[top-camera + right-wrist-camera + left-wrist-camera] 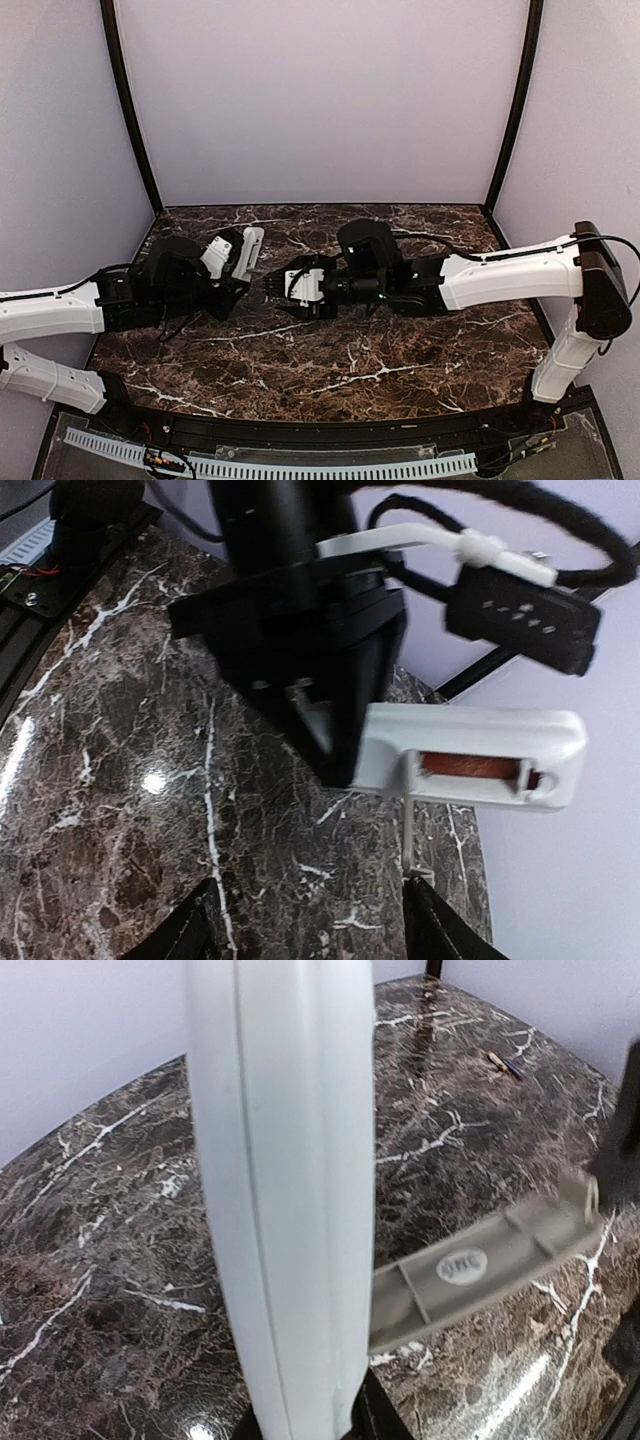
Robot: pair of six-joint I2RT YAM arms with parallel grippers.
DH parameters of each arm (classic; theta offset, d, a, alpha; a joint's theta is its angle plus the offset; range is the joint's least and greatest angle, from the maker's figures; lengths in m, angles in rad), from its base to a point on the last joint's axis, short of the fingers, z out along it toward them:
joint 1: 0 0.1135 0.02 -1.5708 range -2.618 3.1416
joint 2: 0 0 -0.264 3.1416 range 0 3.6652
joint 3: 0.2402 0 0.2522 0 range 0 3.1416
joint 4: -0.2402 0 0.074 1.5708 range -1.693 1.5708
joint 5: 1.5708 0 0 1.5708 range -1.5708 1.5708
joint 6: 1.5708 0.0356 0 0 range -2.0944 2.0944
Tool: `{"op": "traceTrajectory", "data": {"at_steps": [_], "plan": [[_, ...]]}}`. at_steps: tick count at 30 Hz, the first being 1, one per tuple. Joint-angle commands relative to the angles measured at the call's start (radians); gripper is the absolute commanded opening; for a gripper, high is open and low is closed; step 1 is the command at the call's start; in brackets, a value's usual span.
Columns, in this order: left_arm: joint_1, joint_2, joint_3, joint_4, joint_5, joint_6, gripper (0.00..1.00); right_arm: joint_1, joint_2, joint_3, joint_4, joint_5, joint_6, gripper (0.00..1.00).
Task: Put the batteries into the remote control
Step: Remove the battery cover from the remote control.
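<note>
**Above table centre: remote (250, 248) in left claw (236, 287), cover (480, 1270) by right claw (278, 283)**

Above the middle of the table (330, 370), the two claws meet tip to tip, clear of the marble. The left claw is clamped on one end of the remote. The rest of the handset projects beyond the tips, off the surface. In the left wrist view the remote (285, 1190) rises from between that claw's own tips. It fills the centre of the picture, edge-on, with its seam running lengthwise.

In the right wrist view the remote (470, 735) lies level, its left end in the left claw (330, 730). The battery bay faces the camera, uncovered. A copper-brown surface shows inside the bay; whether this is a battery cannot be told.

The right claw (315, 930) stands with its tips apart, and marble shows between its fingers (185, 935). The cover, grey on its ribbed inner face, hangs in the air. One end touches the remote's edge and the other end reaches the right claw. In the right wrist view the cover (408, 830) appears edge-on, just beside one finger of the right claw. Whether that finger bears on it cannot be told.
</note>
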Motion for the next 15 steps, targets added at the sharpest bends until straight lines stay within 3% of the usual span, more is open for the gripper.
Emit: {"op": "traceTrajectory", "data": {"at_steps": [1, 9, 15], "plan": [[-0.001, 0.007, 0.058, 0.090, -0.071, 0.020, 0.00, 0.035, -0.022, -0.053, -0.058, -0.020, 0.060, 0.59], [-0.001, 0.054, 0.071, 0.059, -0.056, 0.013, 0.00, 0.014, -0.056, -0.084, -0.042, 0.088, 0.126, 0.60], [-0.001, 0.066, 0.080, 0.058, -0.021, -0.005, 0.00, -0.032, -0.117, -0.108, -0.064, 0.079, 0.232, 0.60]]}}
